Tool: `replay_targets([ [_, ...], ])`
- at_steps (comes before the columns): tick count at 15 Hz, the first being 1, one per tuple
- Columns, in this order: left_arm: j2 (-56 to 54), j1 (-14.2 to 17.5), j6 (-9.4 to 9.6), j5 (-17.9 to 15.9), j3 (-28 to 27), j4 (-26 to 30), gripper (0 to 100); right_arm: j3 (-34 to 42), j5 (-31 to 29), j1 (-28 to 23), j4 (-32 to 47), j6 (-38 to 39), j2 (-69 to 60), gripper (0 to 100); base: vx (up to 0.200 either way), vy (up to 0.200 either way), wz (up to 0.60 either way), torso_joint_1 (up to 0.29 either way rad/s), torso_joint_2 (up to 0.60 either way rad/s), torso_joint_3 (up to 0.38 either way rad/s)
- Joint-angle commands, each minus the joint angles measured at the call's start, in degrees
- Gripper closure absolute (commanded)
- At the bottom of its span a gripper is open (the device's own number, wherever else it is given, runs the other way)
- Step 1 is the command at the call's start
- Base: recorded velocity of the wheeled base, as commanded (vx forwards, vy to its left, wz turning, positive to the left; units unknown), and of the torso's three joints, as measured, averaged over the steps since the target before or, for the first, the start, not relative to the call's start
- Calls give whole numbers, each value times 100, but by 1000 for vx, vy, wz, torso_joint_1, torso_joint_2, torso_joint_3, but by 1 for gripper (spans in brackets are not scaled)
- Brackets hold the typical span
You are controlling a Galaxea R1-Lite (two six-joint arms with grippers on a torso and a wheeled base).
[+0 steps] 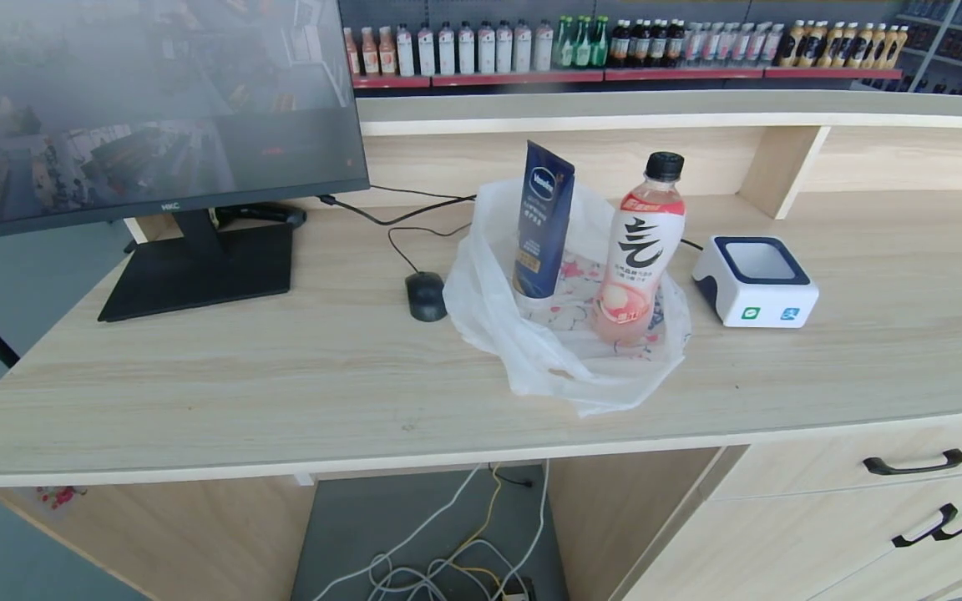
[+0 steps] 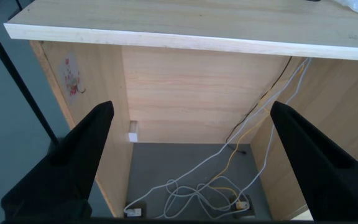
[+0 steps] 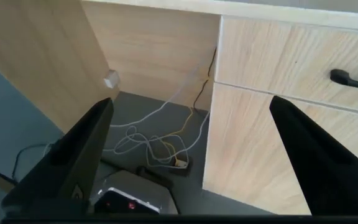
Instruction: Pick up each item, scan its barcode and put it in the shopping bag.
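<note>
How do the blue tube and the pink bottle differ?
The tube is dark blue and flat, with a sealed edge on top; the bottle is pale pink and round, with a black cap. The tube stands nearer the monitor, the bottle nearer the scanner. Both stand upright amid the white plastic bag.

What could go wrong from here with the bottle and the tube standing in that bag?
1. The bottle and tube stand upright, tall and narrow, on the loose shopping bag; a nudge or a tug on the plastic could topple them.
2. The bottle stands close to the scanner, so a fall that way might hit it.
3. The left hand and right hand hang open below the counter; rising carelessly, they could strike its edge.
</note>
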Motion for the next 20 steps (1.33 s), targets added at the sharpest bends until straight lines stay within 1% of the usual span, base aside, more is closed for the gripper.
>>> replay_targets([
  [1,0,0,-4,0,0,6,0,-6,25,85,102,-69,-770,0,0,0,0,0,0,0],
  [3,0,0,-4,9,0,6,0,-6,25,68,102,1,-516,0,0,0,0,0,0,0],
  [5,0,0,-4,0,0,-2,0,-6,25,-126,102,1,-199,0,0,0,0,0,0,0],
  [7,0,0,-4,0,0,-2,0,-6,25,-1277,102,-8,144,0,0,0,0,0,0,0],
  [8,0,0,-4,0,0,-2,0,-6,25,-1690,102,-8,144,0,0,0,0,0,0,0],
  [9,0,0,-4,0,0,6,0,-6,25,-1989,102,-25,56,0,0,0,0,0,0,0],
  [10,0,0,-4,9,0,6,0,2,25,-2121,102,-34,-85,0,0,0,0,0,0,0],
  [11,0,0,-4,0,0,6,0,-6,25,-2508,102,-34,-340,0,0,0,0,0,0,0],
  [12,0,0,-4,0,0,6,0,-6,25,-2710,102,1,-445,0,0,0,0,0,0,0],
  [14,0,0,-4,0,0,-2,0,-6,25,-2534,102,-25,-762,0,0,0,0,0,0,0],
  [20,0,0,5,0,0,-2,0,2,25,-2534,102,63,-762,0,0,0,0,0,0,0],
])
